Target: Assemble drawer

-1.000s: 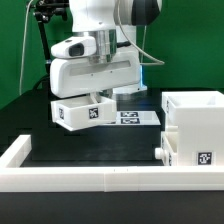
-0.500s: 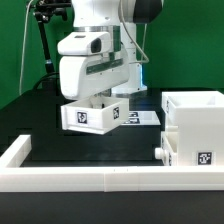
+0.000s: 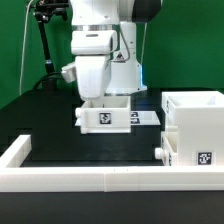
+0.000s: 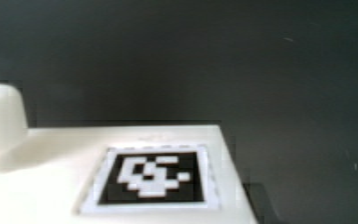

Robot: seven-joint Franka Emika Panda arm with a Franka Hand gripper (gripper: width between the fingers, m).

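One small white plastic tagged tray (image 3: 106, 115) hangs gripped in the end effector (image 3: 104, 98); one boxy white housing (image 3: 194, 128) rests on the dark surface (image 3: 60, 140)

The tray (image 3: 106, 115) looks like smooth white plastic with a soft, matt sheen, and its tag (image 3: 103, 118) is flat black-and-white print. The housing (image 3: 196, 128) has the same matt white plastic look. The border wall (image 3: 70, 178) appears slightly glossier. The table (image 3: 60, 140) is dark and matt. In the blurred wrist view the tray (image 4: 123, 160) seems smooth, perhaps faintly grainy.
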